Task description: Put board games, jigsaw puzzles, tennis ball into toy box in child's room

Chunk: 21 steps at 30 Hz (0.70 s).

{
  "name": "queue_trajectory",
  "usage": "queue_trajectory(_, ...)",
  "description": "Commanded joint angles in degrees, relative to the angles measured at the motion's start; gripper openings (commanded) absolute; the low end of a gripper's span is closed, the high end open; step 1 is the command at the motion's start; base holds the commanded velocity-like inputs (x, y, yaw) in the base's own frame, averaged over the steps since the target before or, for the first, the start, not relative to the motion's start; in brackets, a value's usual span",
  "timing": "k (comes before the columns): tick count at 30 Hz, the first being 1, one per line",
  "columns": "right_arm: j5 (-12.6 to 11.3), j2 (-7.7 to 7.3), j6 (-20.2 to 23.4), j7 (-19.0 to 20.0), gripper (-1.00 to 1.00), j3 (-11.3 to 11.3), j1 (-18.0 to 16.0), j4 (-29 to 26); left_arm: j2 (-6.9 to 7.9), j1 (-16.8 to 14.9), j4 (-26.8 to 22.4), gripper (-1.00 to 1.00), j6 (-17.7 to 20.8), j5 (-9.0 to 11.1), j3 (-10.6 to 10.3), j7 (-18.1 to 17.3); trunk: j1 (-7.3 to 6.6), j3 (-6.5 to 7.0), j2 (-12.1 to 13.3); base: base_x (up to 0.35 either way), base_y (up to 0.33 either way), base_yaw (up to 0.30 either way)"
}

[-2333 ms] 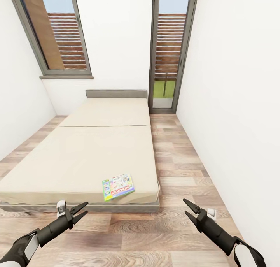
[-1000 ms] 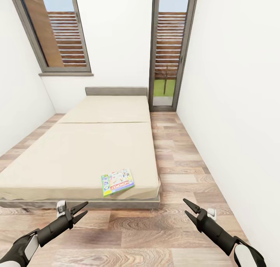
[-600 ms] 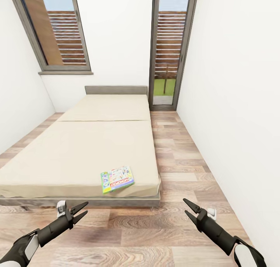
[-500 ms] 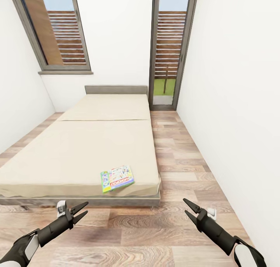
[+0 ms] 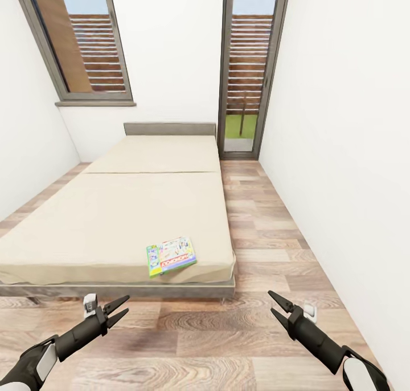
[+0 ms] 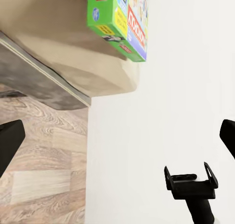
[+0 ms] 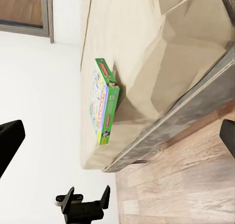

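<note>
1 board game (image 5: 171, 256) lies flat near the bed's (image 5: 114, 220) foot-edge corner, overhanging nothing; left gripper (image 5: 111, 310) and right gripper (image 5: 279, 305), both spread empty, risk nudging it off when pinching its thin edge.

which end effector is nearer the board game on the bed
Left. The left end effector hangs just below and left of the board game near the bed's foot edge; the right end effector is farther off to its right.
</note>
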Motion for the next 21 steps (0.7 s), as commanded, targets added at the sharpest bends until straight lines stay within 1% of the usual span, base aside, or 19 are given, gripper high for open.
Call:
queue_trajectory(1, -0.2, 0.01, 0.4, 0.1, 1.0, -0.1, 0.0, 0.0, -0.01, 0.0, 0.0, 1.0, 0.6, 0.0, 0.2, -0.2, 0.22, -0.23, -0.4, 0.0, 0.0, 0.0)
queue_trajectory(7, -0.2, 0.01, 0.4, 0.0, 1.0, -0.1, 0.0, 0.1, -0.01, 0.0, 0.0, 1.0, 0.6, 0.0, 0.1, -0.2, 1.53, -1.31, -2.8, 0.0, 0.0, 0.0)
queue_trajectory(21, -0.2, 0.01, 0.4, -0.2, 1.0, 0.0, 0.0, 0.0, -0.01, 0.0, 0.0, 1.0, 0.7, -0.2, 0.1, -0.2, 1.53, -1.31, -2.8, 0.005, -0.005, 0.0)
